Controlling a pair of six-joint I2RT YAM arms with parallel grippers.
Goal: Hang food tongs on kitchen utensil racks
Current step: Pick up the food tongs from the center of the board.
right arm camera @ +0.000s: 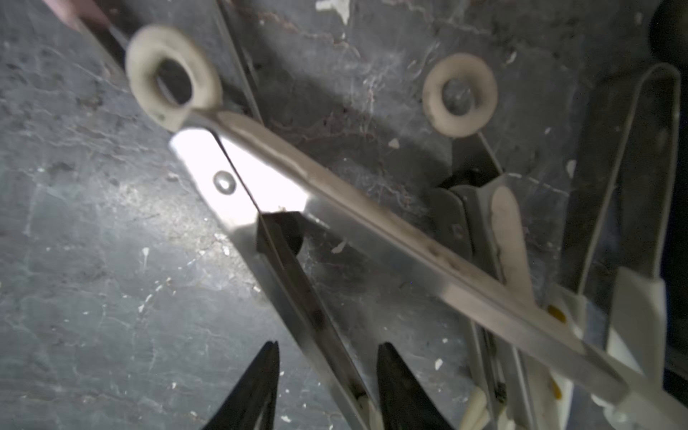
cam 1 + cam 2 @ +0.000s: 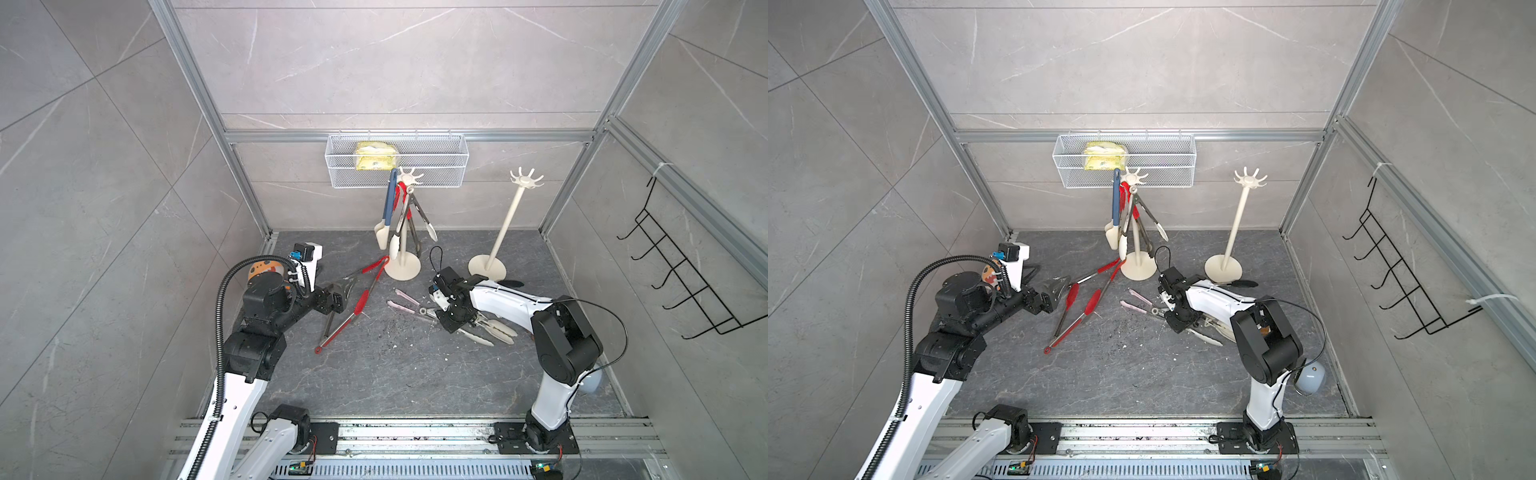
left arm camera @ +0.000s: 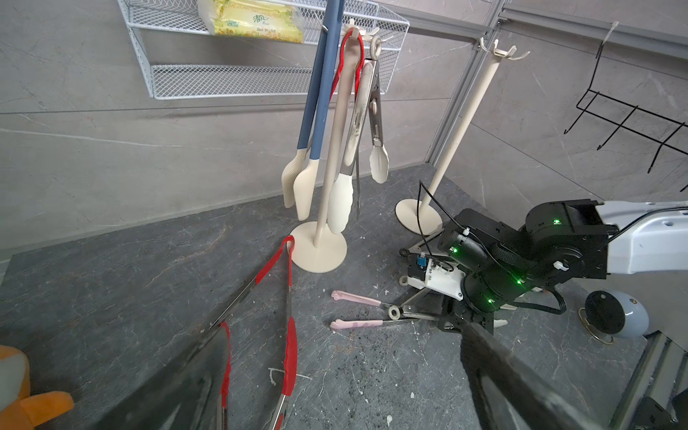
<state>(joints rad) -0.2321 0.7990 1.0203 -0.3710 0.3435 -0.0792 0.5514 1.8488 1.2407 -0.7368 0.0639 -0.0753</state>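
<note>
Robot lab cell: aluminium frame (image 2: 270,137), tiled panels (image 2: 395,62)

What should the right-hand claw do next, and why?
Probably close its jaws: the right gripper straddles one arm of the steel tongs lying flat, with a gap showing beside that arm, so nothing is gripped yet.

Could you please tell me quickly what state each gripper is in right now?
Left gripper: open, empty.
Right gripper: open, straddling a steel tongs arm, not clamped.
</note>
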